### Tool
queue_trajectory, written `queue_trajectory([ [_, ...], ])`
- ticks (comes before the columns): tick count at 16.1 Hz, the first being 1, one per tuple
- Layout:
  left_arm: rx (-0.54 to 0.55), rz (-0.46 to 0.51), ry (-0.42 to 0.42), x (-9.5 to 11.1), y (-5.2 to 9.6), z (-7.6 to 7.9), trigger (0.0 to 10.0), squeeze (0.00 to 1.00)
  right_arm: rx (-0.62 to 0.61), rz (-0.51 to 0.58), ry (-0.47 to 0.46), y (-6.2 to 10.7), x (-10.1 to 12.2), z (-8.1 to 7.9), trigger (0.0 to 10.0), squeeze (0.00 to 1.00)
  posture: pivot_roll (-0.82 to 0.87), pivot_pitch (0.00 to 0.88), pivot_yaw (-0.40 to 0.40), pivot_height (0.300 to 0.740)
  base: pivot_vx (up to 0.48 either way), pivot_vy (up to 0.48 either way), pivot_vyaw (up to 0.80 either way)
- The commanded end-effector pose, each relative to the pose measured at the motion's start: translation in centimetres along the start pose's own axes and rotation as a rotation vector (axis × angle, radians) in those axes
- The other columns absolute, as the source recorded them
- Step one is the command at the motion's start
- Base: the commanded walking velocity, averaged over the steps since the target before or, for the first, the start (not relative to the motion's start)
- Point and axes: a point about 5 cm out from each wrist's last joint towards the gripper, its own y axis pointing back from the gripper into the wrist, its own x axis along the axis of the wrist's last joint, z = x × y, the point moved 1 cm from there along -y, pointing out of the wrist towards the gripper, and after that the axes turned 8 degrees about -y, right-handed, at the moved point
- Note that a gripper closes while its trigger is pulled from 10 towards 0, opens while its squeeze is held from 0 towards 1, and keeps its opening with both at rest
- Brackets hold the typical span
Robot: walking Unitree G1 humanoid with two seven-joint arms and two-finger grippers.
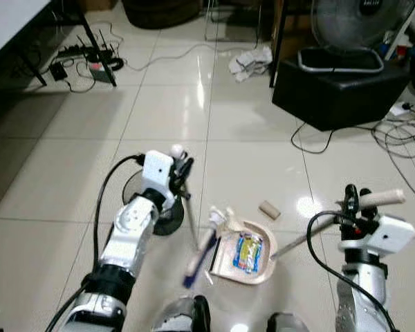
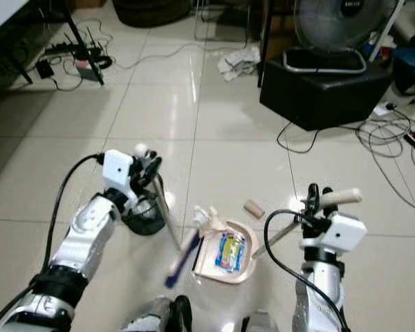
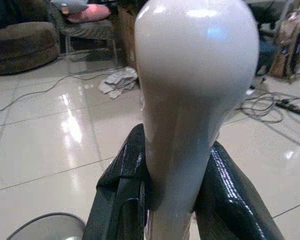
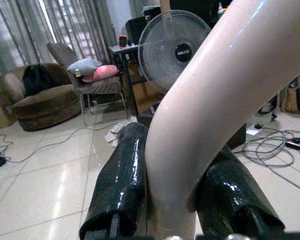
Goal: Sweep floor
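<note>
Broom point(image 1: 194, 238) slants from left pincer point(image 1: 182, 168) toward dustpan point(image 1: 252, 254).

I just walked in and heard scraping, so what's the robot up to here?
It is sweeping. The left end effector is shut on the broom handle, and the right end effector is shut on the dustpan handle. The dustpan sits on the tiled floor, already holding a wrapper. A small cork-like piece lies just beyond it.
</note>
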Motion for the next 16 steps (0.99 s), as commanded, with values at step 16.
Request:
queue_trajectory([
  [16, 0.13, -0.119, -0.073, -4.7, 9.5, -3.1, 10.0, 0.0, 0.092, 0.118, -0.215, -2.9, 12.0, -1.8, 10.0, 0.0, -0.03, 0.075, 0.117, 0.74, 0.0, 0.0, 0.0],
])
